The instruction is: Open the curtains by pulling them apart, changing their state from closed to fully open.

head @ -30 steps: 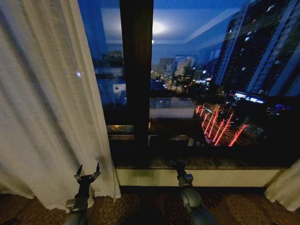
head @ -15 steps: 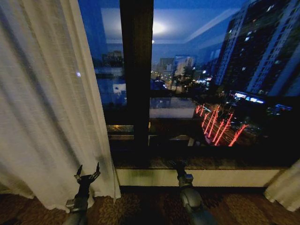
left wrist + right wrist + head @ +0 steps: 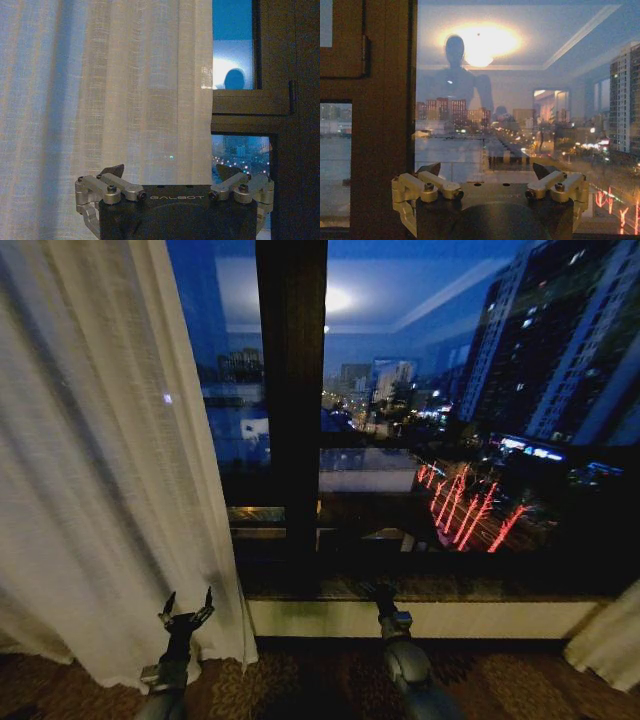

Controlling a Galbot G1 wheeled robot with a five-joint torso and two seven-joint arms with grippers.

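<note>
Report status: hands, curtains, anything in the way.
Left hand open, low, in front of the left curtain, holding nothing. Right hand open, facing bare window glass. Right curtain bunched at far right. Nothing in the way.

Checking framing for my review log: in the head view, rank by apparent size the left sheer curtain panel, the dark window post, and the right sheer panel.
1. Left sheer off-white pleated curtain panel
2. Dark vertical window post
3. Right sheer off-white panel, cropped at the picture's edge, so its rank is unsure.

Curtains (image 3: 100, 460) hang on both sides of the window frame (image 3: 291, 410).
</note>
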